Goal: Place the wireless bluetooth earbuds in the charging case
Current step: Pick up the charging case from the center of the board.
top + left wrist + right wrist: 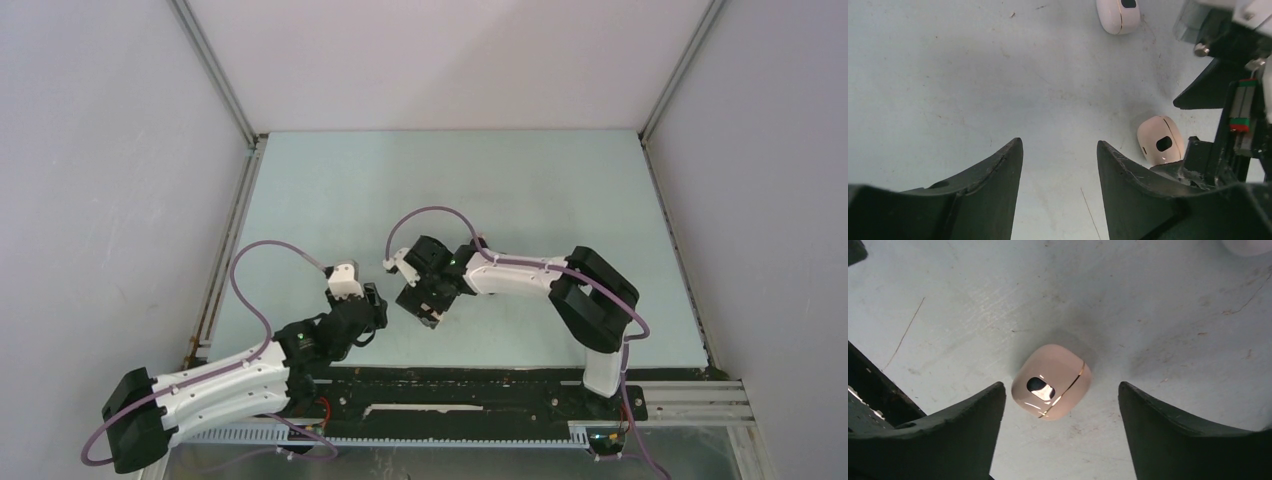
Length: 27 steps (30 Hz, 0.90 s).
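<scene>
At the near edge of the surface [520, 180] the two arms are reaching inward, the left arm [220, 385] from the near left corner and the right arm [520, 275] from the near right. Their tools are sitting close together over the near middle of the surface.

The left tool [1059, 145] is standing partly open. Its two dark fingers are apart with only bare surface showing between them, so it is gripping nothing.

Just beside its right finger, the charging case [1058, 372] is lying flat on the surface. It is a small rounded shell, pale pink, with a thin seam line running across it and a dark oval spot facing up. Its lid is looking closed, and whether the earbuds are sitting inside cannot be told.

The right tool [1062, 387] is hovering over that case with its fingers spread wide, one on each side. A narrow strip of surface is showing between the case and one finger, and a much wider strip between the case and the other. The right tool is touching nothing and holding nothing.

Farther out, a second case [1118, 15] is lying on the surface, well apart from both tools. It is pale pink too, with the same kind of seam and dark spot. Beyond it the pale blue-green surface is running on to the back wall, marked here and there with fine scratches and specks
</scene>
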### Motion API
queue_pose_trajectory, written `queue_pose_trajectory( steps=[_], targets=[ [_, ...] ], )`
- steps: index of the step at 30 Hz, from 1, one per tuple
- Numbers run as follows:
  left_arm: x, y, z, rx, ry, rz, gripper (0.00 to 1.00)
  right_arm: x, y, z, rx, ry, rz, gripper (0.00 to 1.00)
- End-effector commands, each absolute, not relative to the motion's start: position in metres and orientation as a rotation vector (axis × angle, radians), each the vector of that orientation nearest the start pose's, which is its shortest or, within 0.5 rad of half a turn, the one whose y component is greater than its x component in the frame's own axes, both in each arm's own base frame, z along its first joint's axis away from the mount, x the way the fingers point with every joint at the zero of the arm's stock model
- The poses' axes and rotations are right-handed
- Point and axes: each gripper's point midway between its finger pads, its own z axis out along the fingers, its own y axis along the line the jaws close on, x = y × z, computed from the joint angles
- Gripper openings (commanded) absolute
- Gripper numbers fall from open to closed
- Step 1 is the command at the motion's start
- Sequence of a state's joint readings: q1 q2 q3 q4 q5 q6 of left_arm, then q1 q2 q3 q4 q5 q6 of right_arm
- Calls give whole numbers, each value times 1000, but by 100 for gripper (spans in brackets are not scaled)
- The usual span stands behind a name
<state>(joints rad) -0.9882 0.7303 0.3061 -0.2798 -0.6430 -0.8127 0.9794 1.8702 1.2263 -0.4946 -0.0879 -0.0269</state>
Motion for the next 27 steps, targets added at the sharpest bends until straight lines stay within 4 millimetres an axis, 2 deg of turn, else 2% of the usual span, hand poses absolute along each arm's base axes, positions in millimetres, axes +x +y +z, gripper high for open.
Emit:
queue_pose_trajectory(
  steps=[1,8,14,20,24,27],
  targets=[
    [198,-143,75,-178,2097,-313,62,223,342,29,-1309,2389,316,79],
    [198,-144,75,-173,2095,-317,62,222,336,22,-1363,2386,285,71],
    [197,-145,73,-169,2097,-330,63,213,339,19,-1440,2360,359,64],
    [198,-148,74,-170,2092,-350,63,216,336,12,-1462,2365,365,58],
    [197,-150,75,-165,2088,-366,63,220,332,9,-1452,2382,373,46],
    [197,-155,78,-131,2069,-403,63,222,330,21,-1445,2375,429,39]
  ],
)
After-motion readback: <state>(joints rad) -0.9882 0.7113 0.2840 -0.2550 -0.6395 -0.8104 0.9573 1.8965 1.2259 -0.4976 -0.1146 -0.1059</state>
